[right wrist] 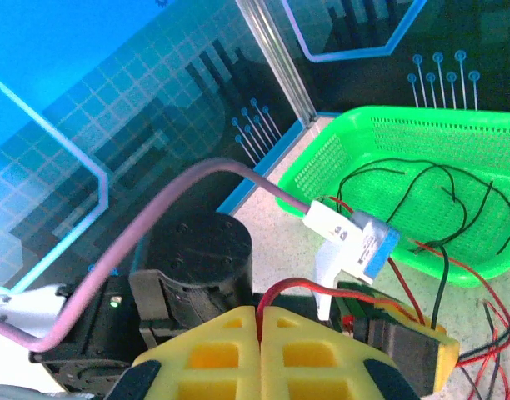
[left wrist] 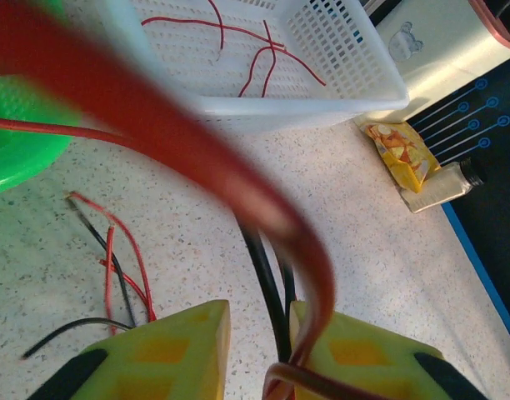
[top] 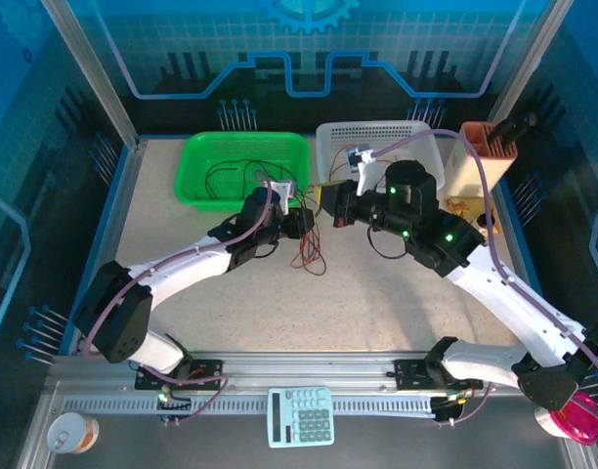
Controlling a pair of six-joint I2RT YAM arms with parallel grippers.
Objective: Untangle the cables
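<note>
Right fingers (right wrist: 213, 358) clenched on red cable (right wrist: 276, 293). Left fingers (left wrist: 163, 358) half-closed around black cables (left wrist: 267, 292); grip cannot be told. Tangle (top: 309, 256) hung between arms over tabletop (top: 377, 303). Risk: knot tightened if pulled apart.

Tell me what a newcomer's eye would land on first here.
The two arms meet mid-table, left gripper and right gripper nearly nose to nose over a tangle of red and black cables. Behind them, a bright green basket holds black cables and a white basket holds red cables. In the left wrist view a blurred red cable sweeps across, close to the lens.
</note>
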